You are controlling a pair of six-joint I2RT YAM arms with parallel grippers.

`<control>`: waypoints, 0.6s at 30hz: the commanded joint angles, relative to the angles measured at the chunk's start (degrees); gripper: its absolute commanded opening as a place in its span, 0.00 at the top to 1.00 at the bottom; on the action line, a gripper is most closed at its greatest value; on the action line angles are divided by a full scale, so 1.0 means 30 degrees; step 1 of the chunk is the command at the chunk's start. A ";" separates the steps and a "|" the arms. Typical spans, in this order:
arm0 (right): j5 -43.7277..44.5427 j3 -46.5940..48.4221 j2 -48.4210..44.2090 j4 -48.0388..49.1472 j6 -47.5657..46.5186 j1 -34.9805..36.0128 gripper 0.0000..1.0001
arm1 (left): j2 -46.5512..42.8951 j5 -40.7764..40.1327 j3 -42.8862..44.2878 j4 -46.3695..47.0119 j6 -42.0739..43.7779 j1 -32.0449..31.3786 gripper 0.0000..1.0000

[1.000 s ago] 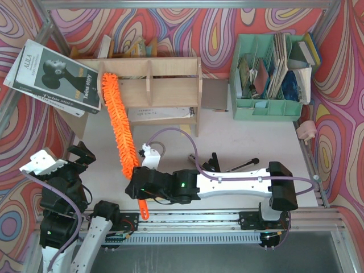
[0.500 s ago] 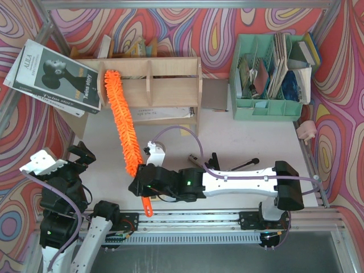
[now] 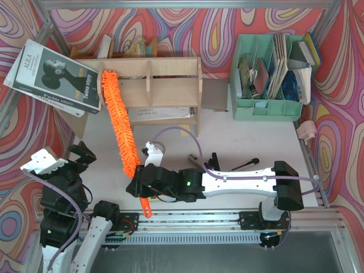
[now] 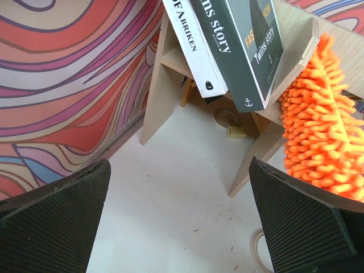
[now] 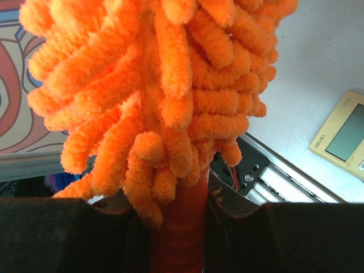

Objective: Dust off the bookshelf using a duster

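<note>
The plywood bookshelf (image 3: 170,68) stands at the back left of the table; its left legs show in the left wrist view (image 4: 156,85). The orange duster (image 3: 118,119) slants from its handle by the near rail up to the shelf's left compartment, its fluffy tip touching the shelf front. My right gripper (image 3: 141,186) is shut on the duster's orange handle (image 5: 183,239), with the chenille head (image 5: 159,85) filling that view. My left gripper (image 4: 179,222) is open and empty, over bare table left of the shelf; the duster head (image 4: 321,131) shows at the right.
Two books (image 3: 54,74) lean off the shelf's left end, also seen in the left wrist view (image 4: 233,40). A mint-green file organiser (image 3: 267,79) with papers stands back right. A notebook (image 3: 162,114) lies under the shelf. A calculator (image 5: 341,136) lies on the table.
The duster head swung slightly right along the shelf front half a second ago and is now back to the left. The left arm has not moved.
</note>
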 commanded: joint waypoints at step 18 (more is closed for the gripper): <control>0.5681 -0.2082 -0.3435 -0.2760 0.4035 0.0067 1.00 | 0.0178 -0.0002 0.0280 -0.0082 0.0004 0.0114 0.02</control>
